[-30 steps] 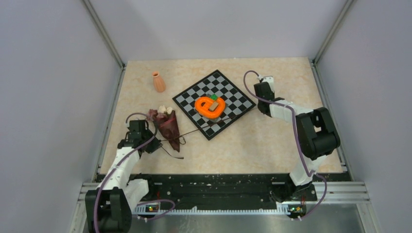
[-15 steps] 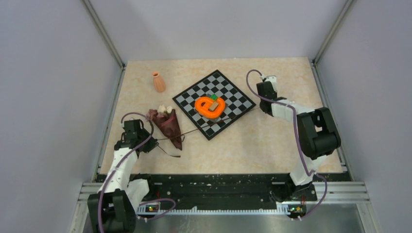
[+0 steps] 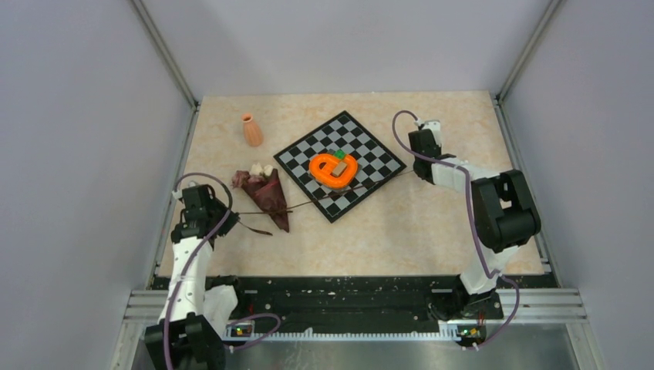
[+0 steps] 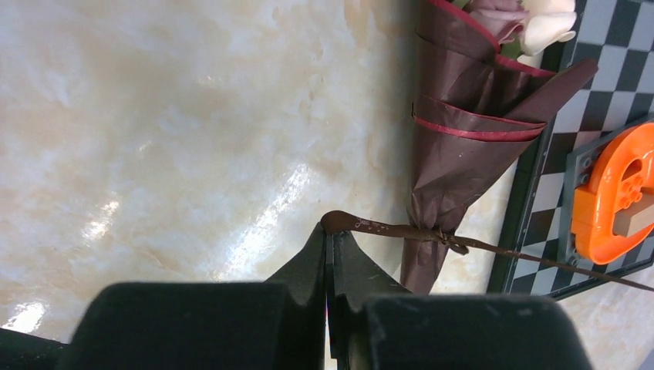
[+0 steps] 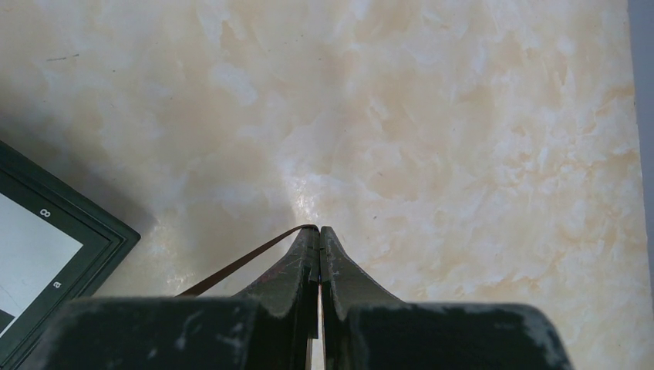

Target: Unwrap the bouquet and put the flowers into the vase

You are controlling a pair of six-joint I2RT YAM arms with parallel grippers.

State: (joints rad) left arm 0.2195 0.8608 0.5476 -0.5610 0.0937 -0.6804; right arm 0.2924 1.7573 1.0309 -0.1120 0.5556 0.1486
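The cone-shaped bouquet of maroon-brown cloth (image 3: pixel 268 199) lies on the desk (image 3: pixel 432 223) just right of the left claw (image 4: pixel 330 235), tip pointing near. Its thin dark ribbon (image 4: pixel 385 228) runs crosswise, one end pinched in each claw, with the right claw (image 5: pixel 318 230) just beyond the chessboard (image 3: pixel 378 154)

Bouquet (image 3: pixel 268 202) in maroon-brown wrap, folds edged in red, with cream and mauve roses (image 4: pixel 542 29) and a dark brown ribbon (image 4: pixel 385 227). The vase (image 3: pixel 251 131) is terracotta orange, the heart (image 3: pixel 333 173) bright orange, the board (image 3: pixel 372 151) chequered black and white, the table (image 3: pixel 432 231) marbled cream.
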